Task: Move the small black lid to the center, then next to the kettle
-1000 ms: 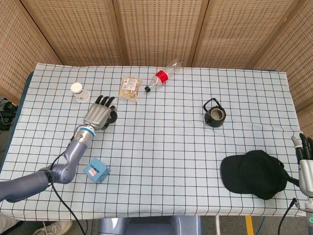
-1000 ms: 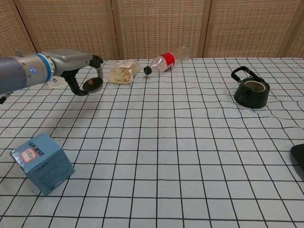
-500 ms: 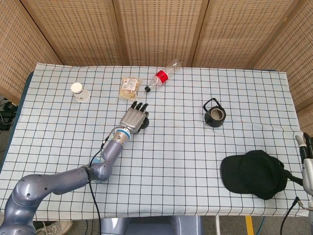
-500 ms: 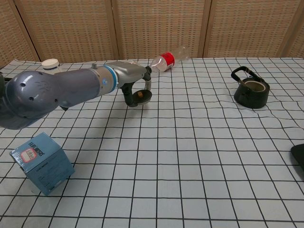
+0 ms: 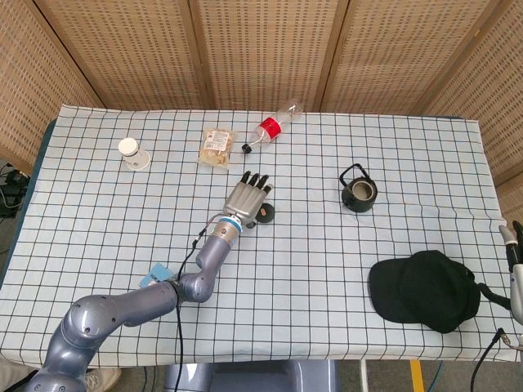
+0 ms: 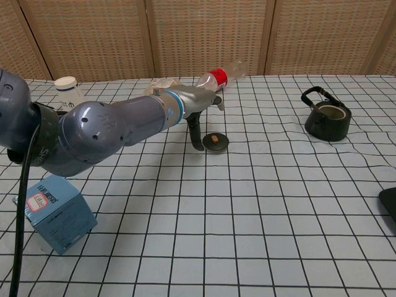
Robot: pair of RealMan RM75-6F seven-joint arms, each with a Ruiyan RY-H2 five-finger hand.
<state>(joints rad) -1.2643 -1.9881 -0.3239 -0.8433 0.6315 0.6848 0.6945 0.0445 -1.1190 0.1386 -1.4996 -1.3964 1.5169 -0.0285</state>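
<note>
The small black lid (image 5: pixel 265 216) (image 6: pixel 215 142) lies flat on the checked cloth near the table's middle, with a tan patch showing inside it. My left hand (image 5: pixel 248 200) (image 6: pixel 199 110) hovers just left of it, fingers stretched out above and the thumb (image 6: pixel 197 140) hanging down beside the lid's rim; nothing is gripped. The black kettle (image 5: pixel 359 191) (image 6: pixel 327 117) stands well to the right, its handle up. Only a sliver of my right hand (image 5: pixel 515 257) shows at the right edge in the head view, off the table.
A plastic bottle (image 5: pixel 274 125) (image 6: pixel 219 77) lies at the back, with a snack packet (image 5: pixel 216 147) and a white jar (image 5: pixel 129 150) (image 6: pixel 67 86) to its left. A blue box (image 6: pixel 54 210) sits front left. A black cap (image 5: pixel 425 290) lies front right.
My left hand carried the lid rightward from the back left to the middle and let it down; the lid now lies flat beside the thumb. My right hand slid further out of view.
</note>
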